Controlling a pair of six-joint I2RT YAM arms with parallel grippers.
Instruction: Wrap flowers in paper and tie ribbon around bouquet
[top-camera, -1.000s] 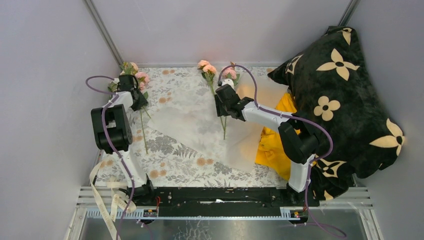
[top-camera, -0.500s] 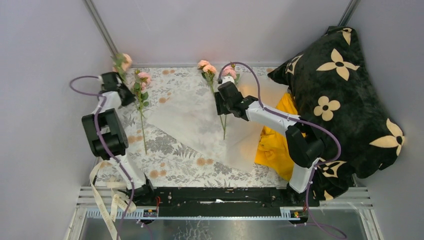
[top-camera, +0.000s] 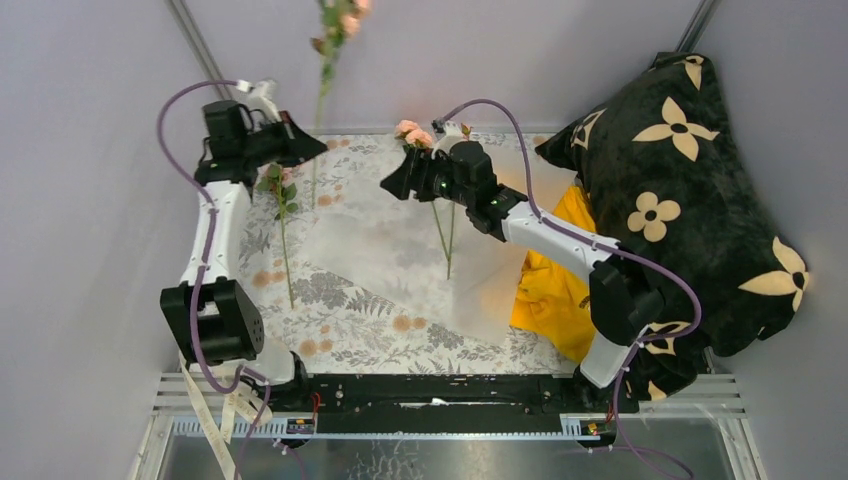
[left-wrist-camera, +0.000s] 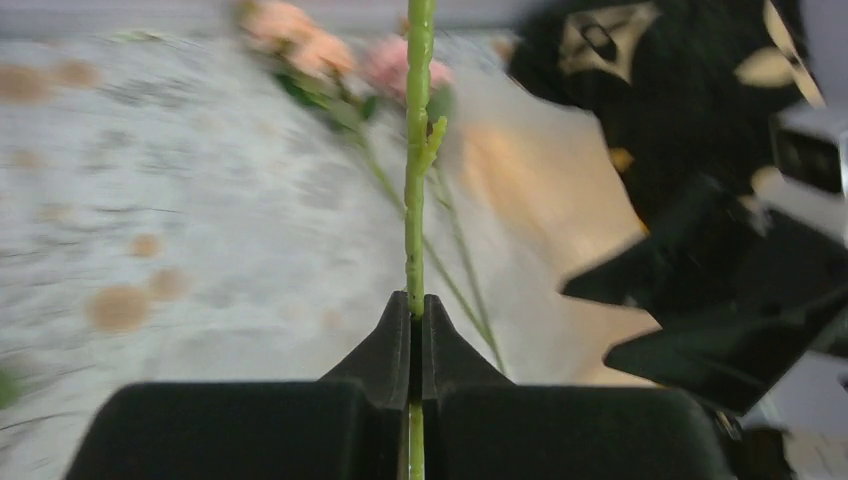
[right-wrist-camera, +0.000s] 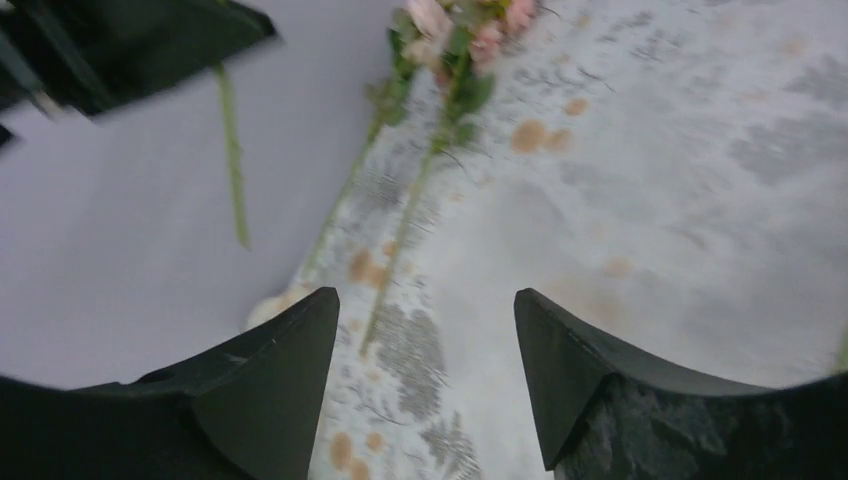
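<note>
While the left fingers (left-wrist-camera: 392, 345) pinch tight on a single green stem (left-wrist-camera: 415, 180), that flower (top-camera: 337, 24) is held high above the far left corner of the bench (top-camera: 350, 330). Two more blooms lie on the bench beneath it. Two flowers (top-camera: 415, 135) rest on the paper (top-camera: 375, 250), stems pointing toward the arms. Over the paper's far edge, the right fingers (right-wrist-camera: 270, 380) stand wide and empty. The ribbon (top-camera: 205, 400) trails off the near left corner.
</note>
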